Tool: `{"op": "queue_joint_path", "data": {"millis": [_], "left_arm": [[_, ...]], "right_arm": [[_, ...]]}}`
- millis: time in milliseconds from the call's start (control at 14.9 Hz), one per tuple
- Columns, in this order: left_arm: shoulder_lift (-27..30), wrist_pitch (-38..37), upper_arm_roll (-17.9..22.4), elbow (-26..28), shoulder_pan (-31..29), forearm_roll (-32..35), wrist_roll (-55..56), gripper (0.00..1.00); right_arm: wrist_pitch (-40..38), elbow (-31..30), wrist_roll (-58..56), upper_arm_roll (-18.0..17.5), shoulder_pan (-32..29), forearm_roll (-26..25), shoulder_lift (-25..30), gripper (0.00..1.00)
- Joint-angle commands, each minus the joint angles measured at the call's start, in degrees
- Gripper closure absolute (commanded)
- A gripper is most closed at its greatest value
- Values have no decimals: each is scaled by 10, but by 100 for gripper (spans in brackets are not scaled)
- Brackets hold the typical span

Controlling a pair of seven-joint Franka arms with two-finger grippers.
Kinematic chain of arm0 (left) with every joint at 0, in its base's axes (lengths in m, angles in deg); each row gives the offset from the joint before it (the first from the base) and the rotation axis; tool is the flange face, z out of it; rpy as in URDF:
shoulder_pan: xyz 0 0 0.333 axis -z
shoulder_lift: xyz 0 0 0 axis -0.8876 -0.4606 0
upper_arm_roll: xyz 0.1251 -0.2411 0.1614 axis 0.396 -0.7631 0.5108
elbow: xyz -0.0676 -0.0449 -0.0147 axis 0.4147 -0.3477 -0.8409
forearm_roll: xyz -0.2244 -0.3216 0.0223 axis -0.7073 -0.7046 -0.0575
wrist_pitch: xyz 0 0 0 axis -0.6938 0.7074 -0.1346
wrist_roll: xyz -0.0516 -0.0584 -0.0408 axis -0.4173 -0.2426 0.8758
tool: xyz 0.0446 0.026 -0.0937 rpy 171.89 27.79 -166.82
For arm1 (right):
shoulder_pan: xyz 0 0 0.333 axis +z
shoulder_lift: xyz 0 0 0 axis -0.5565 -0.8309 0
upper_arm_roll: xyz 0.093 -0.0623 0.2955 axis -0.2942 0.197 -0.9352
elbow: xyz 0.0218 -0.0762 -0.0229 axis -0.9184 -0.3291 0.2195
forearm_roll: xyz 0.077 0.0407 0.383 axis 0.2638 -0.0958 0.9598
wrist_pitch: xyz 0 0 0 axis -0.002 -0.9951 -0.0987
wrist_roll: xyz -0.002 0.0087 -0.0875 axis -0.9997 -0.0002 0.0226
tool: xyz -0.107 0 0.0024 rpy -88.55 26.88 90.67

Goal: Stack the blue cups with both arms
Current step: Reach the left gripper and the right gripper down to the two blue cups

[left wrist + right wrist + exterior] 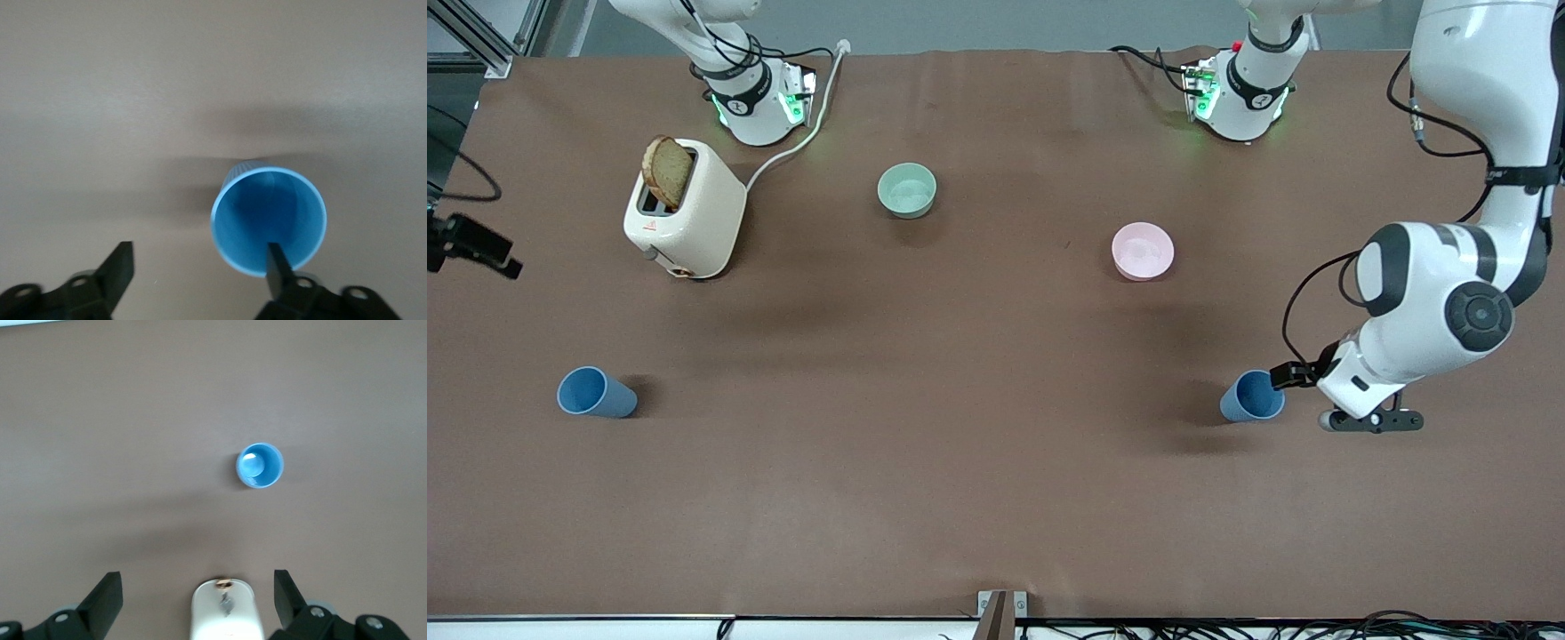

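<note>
Left gripper point(193, 267), fingers spread, low beside a blue cup point(269, 220).
Right gripper point(197, 597) likewise spread, above the toaster point(223, 610); second blue cup point(596, 393) stands apart.

The table point(996, 498) is seen whole from a high front camera facing both arm bases. The left wrist view is taken close above one blue cup point(269, 220), also seen from the front point(1252, 396). The right wrist view is taken from higher, over the other blue cup point(260, 465) and the toaster point(224, 613).
</note>
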Motion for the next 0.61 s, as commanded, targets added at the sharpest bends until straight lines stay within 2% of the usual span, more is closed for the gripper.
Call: {"op": "queue_joint_path", "data": {"millis": [0, 134, 336, 471, 538], "left_arm": [[-21, 14, -2, -8, 1, 6, 3, 34], [-34, 15, -2, -8, 1, 6, 4, 57], [-43, 14, -2, -13, 2, 5, 5, 99], [-43, 14, -2, -16, 4, 6, 8, 100], [-43, 11, -4, -21, 4, 4, 13, 100]], "right_arm": [[58, -11, -45, -5, -51, 7, -63, 0], [94, -11, -70, -6, -81, 7, -117, 0], [157, -14, -108, -7, -107, 17, -196, 1], [197, -19, -147, -7, -114, 57, -237, 1], [223, -21, -167, -7, -119, 61, -258, 1]]}}
